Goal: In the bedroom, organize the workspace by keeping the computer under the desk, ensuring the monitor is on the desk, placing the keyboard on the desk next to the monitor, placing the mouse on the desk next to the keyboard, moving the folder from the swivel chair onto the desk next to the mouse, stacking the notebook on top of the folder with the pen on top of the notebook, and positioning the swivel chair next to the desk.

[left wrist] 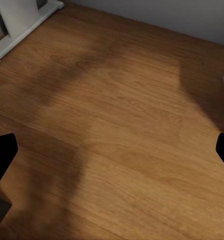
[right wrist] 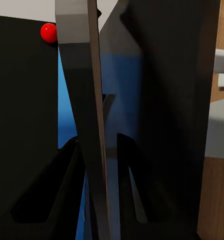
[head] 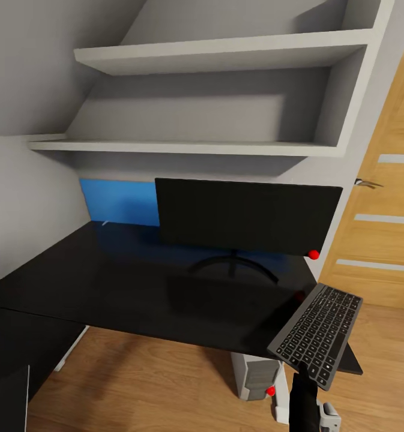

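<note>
The monitor (head: 247,219) stands on the glossy black desk (head: 135,282), its red dot at the lower right corner. My right gripper (head: 307,377) is shut on the near edge of the keyboard (head: 317,333), which hangs tilted over the desk's right front corner. In the right wrist view the keyboard (right wrist: 82,75) is edge-on between the fingers (right wrist: 67,190) of that right gripper (right wrist: 98,145), with the monitor (right wrist: 22,100) beyond. The grey computer (head: 259,378) sits on the floor under the desk. My left gripper (left wrist: 112,150) is open above bare wooden floor.
Two white shelves (head: 214,54) hang over the desk, and a bright blue panel (head: 117,201) stands against the wall behind the monitor. A wooden door (head: 382,240) is close on the right. A white desk leg (left wrist: 27,25) stands near the left gripper.
</note>
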Motion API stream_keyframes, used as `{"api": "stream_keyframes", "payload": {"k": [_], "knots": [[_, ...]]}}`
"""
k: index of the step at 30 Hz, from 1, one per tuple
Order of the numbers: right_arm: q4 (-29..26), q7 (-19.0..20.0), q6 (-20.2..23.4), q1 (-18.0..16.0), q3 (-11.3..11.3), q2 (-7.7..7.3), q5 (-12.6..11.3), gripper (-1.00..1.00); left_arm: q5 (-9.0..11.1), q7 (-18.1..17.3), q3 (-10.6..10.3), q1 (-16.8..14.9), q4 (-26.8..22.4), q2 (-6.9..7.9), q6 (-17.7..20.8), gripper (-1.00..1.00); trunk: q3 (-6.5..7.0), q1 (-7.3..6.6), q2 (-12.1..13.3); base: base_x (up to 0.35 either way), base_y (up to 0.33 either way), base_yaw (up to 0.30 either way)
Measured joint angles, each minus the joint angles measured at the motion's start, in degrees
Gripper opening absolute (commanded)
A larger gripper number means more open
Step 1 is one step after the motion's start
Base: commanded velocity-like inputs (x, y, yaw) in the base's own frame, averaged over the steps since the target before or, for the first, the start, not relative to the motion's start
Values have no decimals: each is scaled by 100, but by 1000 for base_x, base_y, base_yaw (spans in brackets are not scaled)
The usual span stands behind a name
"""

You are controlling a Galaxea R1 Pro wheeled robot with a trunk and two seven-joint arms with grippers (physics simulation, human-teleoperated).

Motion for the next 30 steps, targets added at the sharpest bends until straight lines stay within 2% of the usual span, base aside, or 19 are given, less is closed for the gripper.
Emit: {"api": "stream_keyframes", "payload": {"k": [7,8,30], "knots": [[-4,-14,0,0,0,0,-2,-100,0,0,0,0,0,0,0,100,0,0,0,0,0,0],[-6,-14,0,0,0,0,-3,100,0,0,0,0,0,0,0,100,0,0,0,0,0,0],[-2,-10,10,0,0,-56,-3,100,-8,-9,-6,0,4,1,9,100,0,0,0,0,0,0]]}}
